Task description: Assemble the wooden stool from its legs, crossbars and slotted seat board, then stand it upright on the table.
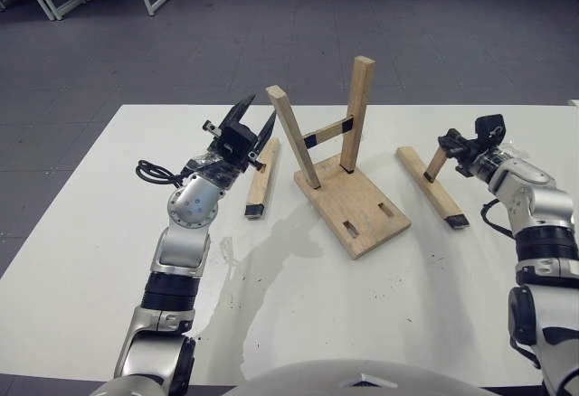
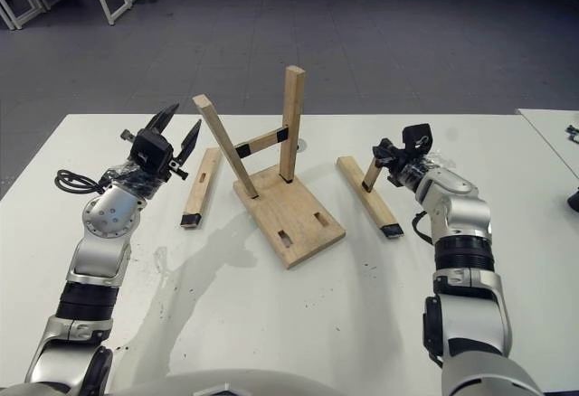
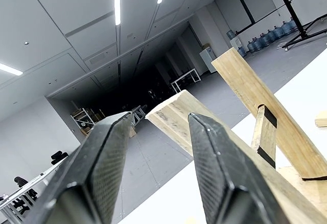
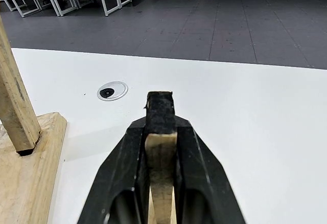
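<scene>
Silver arms, black left gripper

Two upright legs and their fitted crossbar wall off the far end of the seat board; its near end, with two slots, lies open from above. The left loose leg and right loose leg flank the board, narrow strips of table between.

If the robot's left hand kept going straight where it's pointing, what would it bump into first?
Most likely the leaning leg, near its top end; it lines up between the open fingers of the left gripper. The gap is hard to judge.
</scene>
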Robot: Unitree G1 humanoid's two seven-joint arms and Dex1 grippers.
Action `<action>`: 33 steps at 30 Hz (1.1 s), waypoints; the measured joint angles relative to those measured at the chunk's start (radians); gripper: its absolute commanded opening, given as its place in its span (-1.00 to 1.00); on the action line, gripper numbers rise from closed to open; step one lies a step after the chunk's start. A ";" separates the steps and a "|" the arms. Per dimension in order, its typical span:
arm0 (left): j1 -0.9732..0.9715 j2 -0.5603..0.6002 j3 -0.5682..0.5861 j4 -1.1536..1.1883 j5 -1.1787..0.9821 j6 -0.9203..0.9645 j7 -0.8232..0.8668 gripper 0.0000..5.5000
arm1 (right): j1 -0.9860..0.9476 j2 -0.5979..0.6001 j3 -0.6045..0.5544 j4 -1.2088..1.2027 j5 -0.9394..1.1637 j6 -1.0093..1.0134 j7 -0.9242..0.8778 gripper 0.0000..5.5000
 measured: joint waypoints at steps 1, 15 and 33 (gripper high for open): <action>0.000 0.000 0.000 0.001 0.000 0.000 0.000 -0.26 | -0.002 0.000 -0.002 -0.013 -0.001 0.019 -0.009 -0.86; 0.002 -0.003 0.004 0.035 -0.004 0.002 0.017 -0.26 | -0.369 0.012 -0.020 -0.103 -0.041 0.076 -0.108 -0.47; 0.018 -0.004 0.019 0.062 -0.006 0.010 0.026 -0.26 | -0.284 0.060 -0.117 -0.261 0.018 0.155 -0.136 -0.47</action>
